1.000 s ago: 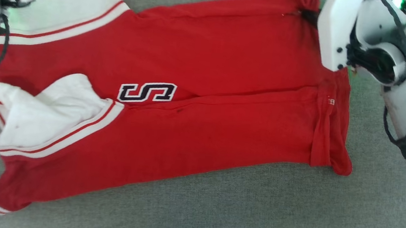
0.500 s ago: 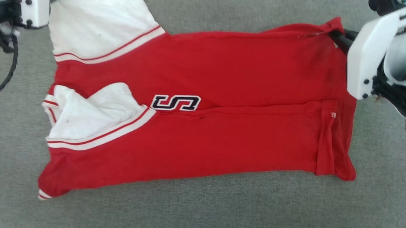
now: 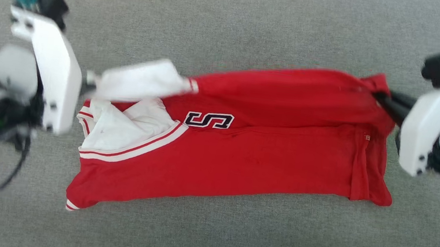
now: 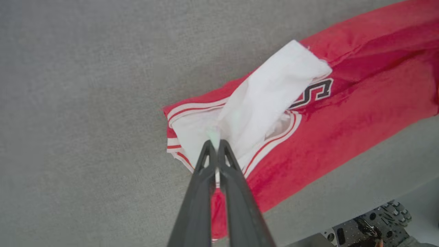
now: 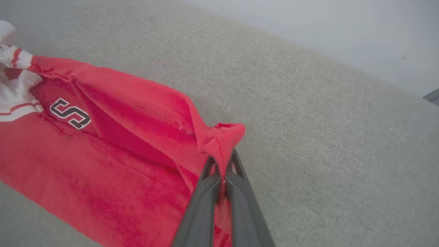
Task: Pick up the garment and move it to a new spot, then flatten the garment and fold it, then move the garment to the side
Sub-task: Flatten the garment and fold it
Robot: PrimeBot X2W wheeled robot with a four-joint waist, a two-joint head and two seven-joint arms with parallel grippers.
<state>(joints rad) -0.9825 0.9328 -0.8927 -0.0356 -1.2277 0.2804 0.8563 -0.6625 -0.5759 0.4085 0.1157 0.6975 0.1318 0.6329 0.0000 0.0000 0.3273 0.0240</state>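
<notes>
garment red knit, creased oblong on grey woven surface

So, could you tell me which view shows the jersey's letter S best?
The head view: the letter S lies whole and nearly square-on. The right wrist view shows it slanted; in the left wrist view a white flap covers part.

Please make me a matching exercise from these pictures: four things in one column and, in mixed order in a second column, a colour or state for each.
Column one:
1. left gripper
2. right gripper
3. letter S
4. surface

Column two:
a. grey, lying under the garment
b. jaws shut on a red corner of the garment
c. black with a white outline
d. jaws shut on a white part of the garment

Pairs: 1-d, 2-b, 3-c, 4-a.
</notes>
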